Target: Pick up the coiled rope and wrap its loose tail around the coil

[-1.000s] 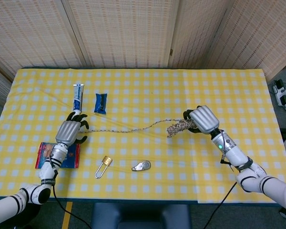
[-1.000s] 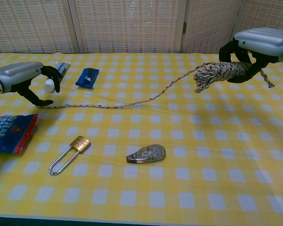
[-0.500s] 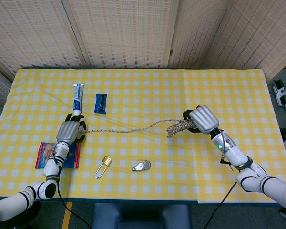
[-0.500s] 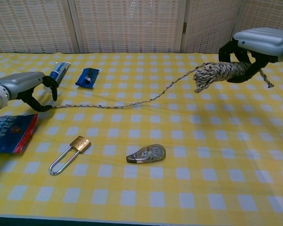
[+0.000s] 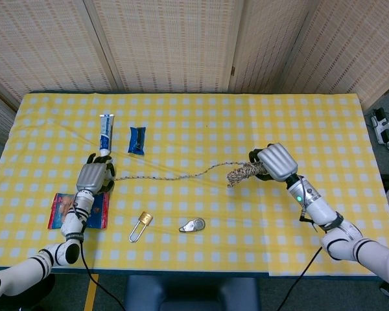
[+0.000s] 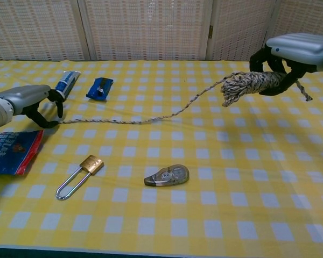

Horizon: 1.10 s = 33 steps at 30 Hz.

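Observation:
The coiled rope (image 5: 243, 172) (image 6: 246, 84) hangs above the yellow checked table, and my right hand (image 5: 274, 162) (image 6: 293, 51) grips its right end. The coil's loose tail (image 5: 175, 175) (image 6: 151, 119) slopes down from the coil and lies leftward along the cloth. My left hand (image 5: 94, 176) (image 6: 27, 99) sits low at the tail's far end, fingers curled and still apart at the rope tip.
A toothpaste tube (image 5: 105, 131) (image 6: 65, 82) and a blue packet (image 5: 137, 140) (image 6: 99, 88) lie just beyond the left hand. A red-blue snack bag (image 5: 59, 210) (image 6: 11, 151) is beneath that forearm. A brass padlock (image 5: 140, 225) (image 6: 79, 174) and a correction-tape dispenser (image 5: 192, 225) (image 6: 167, 176) lie near the front.
My left hand has dropped to the cloth and drawn back, and its fingers are still apart at the tail's end. The right hand and coil have stayed put.

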{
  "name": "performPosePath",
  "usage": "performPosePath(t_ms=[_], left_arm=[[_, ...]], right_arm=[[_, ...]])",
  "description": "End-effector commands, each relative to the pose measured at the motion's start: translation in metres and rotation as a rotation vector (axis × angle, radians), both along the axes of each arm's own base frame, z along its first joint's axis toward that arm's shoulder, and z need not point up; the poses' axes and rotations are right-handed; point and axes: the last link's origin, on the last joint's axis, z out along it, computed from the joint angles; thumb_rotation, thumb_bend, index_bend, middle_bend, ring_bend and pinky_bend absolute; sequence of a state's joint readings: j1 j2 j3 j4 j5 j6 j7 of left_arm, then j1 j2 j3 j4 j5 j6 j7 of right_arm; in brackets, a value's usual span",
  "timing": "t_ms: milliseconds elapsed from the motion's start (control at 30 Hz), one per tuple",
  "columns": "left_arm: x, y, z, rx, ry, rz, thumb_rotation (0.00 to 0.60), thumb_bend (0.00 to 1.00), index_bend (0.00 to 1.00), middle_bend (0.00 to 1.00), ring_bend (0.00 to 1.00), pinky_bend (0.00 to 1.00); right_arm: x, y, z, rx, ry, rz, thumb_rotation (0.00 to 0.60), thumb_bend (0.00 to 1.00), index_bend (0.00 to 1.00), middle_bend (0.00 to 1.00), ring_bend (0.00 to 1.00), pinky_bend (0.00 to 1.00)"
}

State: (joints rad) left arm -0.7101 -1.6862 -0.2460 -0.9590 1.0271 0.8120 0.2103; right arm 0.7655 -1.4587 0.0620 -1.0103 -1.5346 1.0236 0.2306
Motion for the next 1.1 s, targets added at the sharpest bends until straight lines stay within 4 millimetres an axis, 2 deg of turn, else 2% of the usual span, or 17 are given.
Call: performPosePath(t_ms=[33, 733, 933, 1100], left_arm=[[-0.002, 0.001, -0.002, -0.003, 0.002, 0.011, 0.6, 0.42, 0.53, 0.21, 0.18, 0.06], [-0.007, 0.001, -0.007, -0.002, -0.006, 0.031, 0.6, 0.48, 0.6, 0.21, 0.2, 0.06], [0.003, -0.002, 0.009, 0.04, -0.058, -0.02, 0.6, 0.48, 0.63, 0.21, 0.21, 0.06], [0.026, -0.006, 0.037, 0.084, -0.129, -0.109, 0.6, 0.49, 0.63, 0.21, 0.21, 0.06]], right_arm=[[0.0, 0.0, 0.0, 0.001, 0.0, -0.001, 0.6, 0.61, 0.83, 0.67, 0.74, 0.59], [-0.002, 0.0, -0.001, 0.001, -0.004, -0.01, 0.6, 0.62, 0.83, 0.67, 0.74, 0.59], [0.001, 0.006, 0.003, -0.001, -0.067, 0.008, 0.6, 0.63, 0.84, 0.68, 0.74, 0.59], [0.014, 0.021, 0.003, 0.039, -0.194, 0.043, 0.6, 0.64, 0.86, 0.7, 0.75, 0.59]])
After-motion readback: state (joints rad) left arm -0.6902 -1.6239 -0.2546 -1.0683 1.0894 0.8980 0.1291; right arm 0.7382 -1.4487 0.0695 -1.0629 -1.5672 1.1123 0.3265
